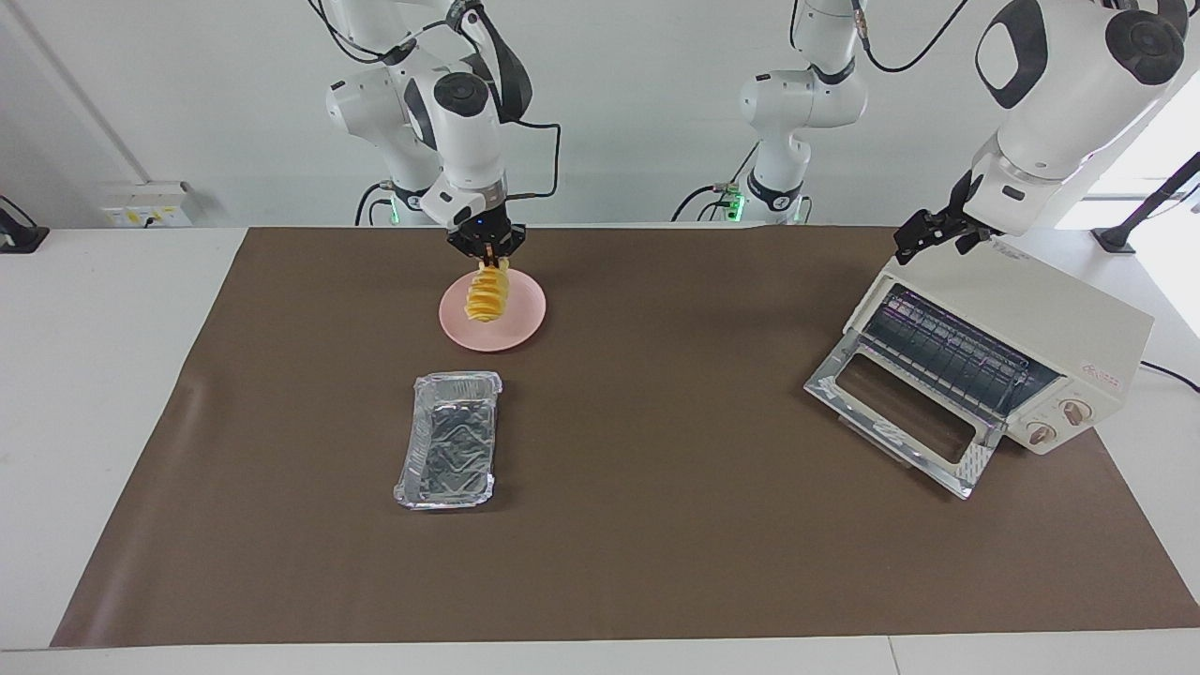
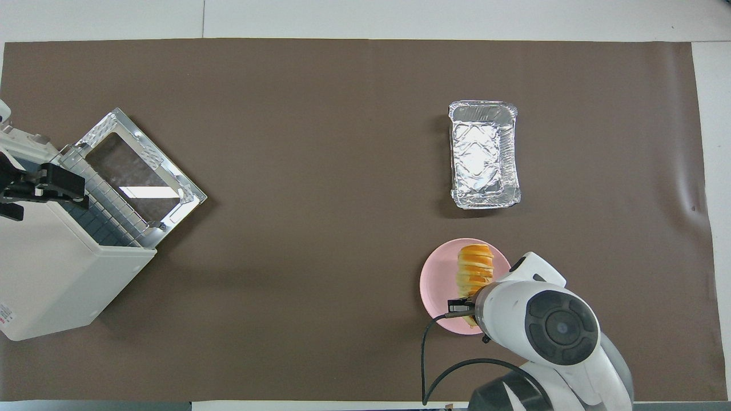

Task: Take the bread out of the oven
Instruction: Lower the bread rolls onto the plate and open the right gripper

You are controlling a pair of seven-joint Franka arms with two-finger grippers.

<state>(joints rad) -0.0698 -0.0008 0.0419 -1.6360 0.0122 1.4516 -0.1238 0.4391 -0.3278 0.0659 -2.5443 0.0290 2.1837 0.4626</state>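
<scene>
Since the bread [image 1: 488, 298] is held level in the right gripper [image 1: 487, 263] over the pink plate [image 1: 525, 321] in the upper middle of the frame, well apart from the open oven [image 1: 994, 352] at the right edge, where the left gripper [image 1: 923, 234], whose fingers are open, waits over its top, we judge only the setting down is left.

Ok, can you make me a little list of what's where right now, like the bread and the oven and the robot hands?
bread: held level in the right gripper, over the pink plate
plate: nearer to the robots than the foil tray
foil tray: nothing in it
oven: at the left arm's end of the table, door dropped open, no bread on its rack
left gripper: over the oven's top, waiting
</scene>
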